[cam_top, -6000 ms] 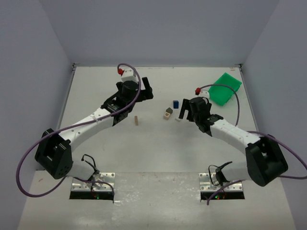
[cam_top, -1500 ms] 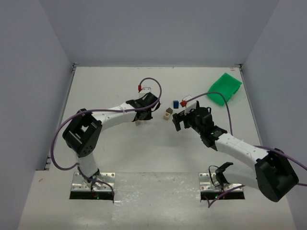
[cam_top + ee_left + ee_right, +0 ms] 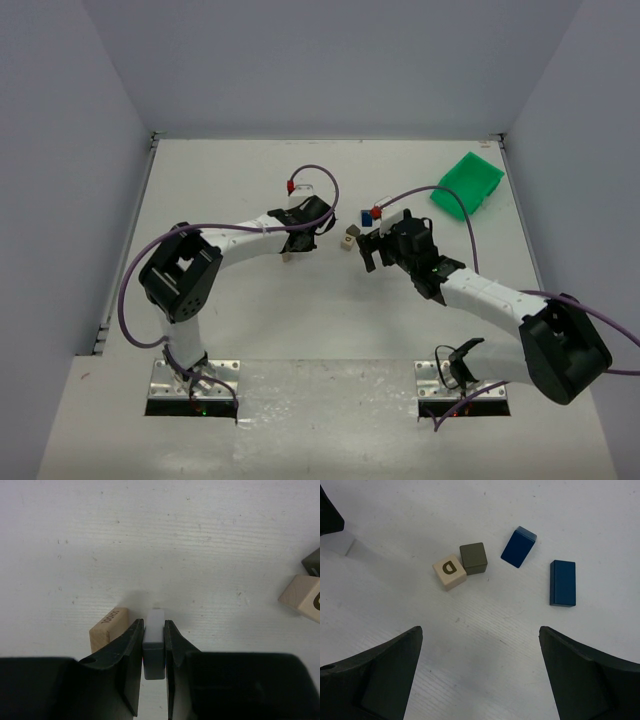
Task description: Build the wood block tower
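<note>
No wood block tower shows as a stack; the blocks lie apart. My left gripper is shut on a small white block, low over the table. An upright tan wood block stands just left of its left finger. My right gripper hangs open with nothing between its fingers. Beyond it lie a tan cube marked D, a grey cube touching it, and two dark blue blocks lying flat.
A green plastic bin sits at the back right of the table. Purple cables loop over both arms. White walls close the table on three sides. The tan and grey cubes also show at the right edge of the left wrist view.
The left arm has swung in from the back left and come down beside the upright tan block. The right gripper has shifted a little left toward the cubes, still open.
</note>
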Robot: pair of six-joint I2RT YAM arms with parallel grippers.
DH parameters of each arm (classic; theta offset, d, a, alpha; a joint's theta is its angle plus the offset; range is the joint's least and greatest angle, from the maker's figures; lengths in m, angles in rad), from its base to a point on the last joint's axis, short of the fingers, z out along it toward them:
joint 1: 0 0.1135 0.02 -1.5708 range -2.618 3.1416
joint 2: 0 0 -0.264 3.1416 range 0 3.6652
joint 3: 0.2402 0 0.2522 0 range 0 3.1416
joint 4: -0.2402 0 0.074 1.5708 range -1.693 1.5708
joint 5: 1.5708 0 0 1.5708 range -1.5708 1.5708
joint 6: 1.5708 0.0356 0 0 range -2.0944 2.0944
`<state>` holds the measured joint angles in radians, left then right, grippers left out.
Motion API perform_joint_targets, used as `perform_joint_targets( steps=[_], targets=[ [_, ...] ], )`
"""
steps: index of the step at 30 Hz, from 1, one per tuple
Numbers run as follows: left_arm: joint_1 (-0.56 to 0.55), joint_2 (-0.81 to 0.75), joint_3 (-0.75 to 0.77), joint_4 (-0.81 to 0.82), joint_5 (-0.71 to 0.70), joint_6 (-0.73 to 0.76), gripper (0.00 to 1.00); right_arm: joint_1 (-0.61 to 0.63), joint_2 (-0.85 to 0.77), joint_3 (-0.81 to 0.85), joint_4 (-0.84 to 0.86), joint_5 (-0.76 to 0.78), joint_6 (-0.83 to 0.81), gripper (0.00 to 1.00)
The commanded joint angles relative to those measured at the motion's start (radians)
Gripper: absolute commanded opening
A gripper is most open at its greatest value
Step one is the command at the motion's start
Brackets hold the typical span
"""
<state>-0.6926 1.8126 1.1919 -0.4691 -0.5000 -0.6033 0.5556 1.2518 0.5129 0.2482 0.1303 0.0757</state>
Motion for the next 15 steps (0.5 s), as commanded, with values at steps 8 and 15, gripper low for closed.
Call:
perform_joint_targets(
  steps=[8,15],
  targets=[
    [0.005,0.007,0.014,-0.006,-0.013,-0.013,0.01,-0.003,0.001,0.044,0.019,0.023,-0.02,0.99],
    [0.005,0.005,0.011,-0.006,-0.017,-0.014,0.05,-0.002,0.001,0.044,0.017,0.023,-0.021,0.99]
  ],
)
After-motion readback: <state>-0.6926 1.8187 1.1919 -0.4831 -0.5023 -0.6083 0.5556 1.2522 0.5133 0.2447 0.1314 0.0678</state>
